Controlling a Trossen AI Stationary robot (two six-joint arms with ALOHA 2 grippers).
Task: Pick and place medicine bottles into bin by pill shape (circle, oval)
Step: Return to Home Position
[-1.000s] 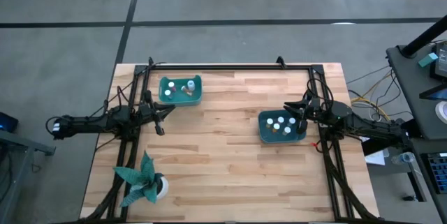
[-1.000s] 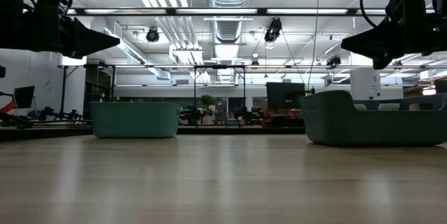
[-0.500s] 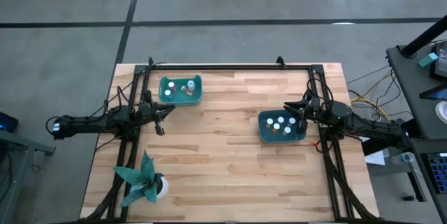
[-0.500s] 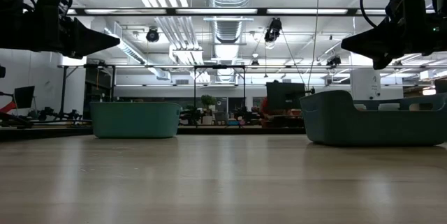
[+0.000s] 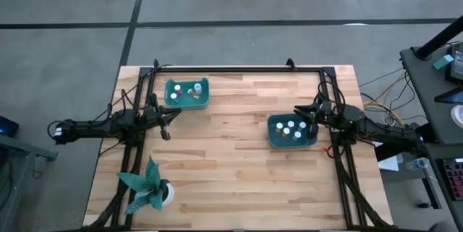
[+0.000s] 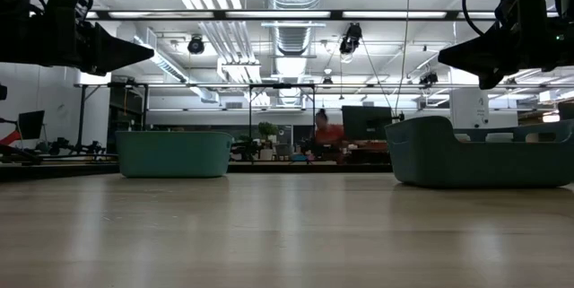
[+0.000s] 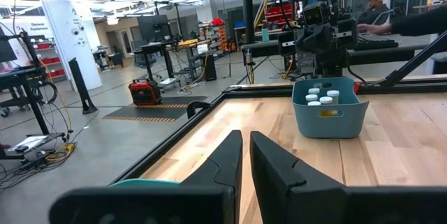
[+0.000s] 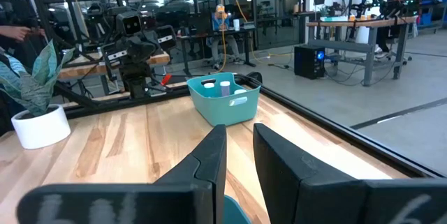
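Observation:
Several small white medicine bottles stand in a teal bin at the table's far left. Several more medicine bottles stand in a blue-grey bin at the right. My left gripper hovers shut just on the near side of the teal bin, pointing level toward the table's right; it holds nothing. My right gripper hovers slightly open over the blue-grey bin's far edge, pointing level toward the left, also with nothing in it. The left wrist view shows the blue-grey bin ahead, and the right wrist view the teal bin.
A teal paper plant in a white pot stands at the near left. A black frame runs along the table's far, left and right sides. Bare wooden tabletop lies between the bins and toward the near edge.
Neither arm, bin nor bottle has moved. A person in the room behind the table has come into the low view.

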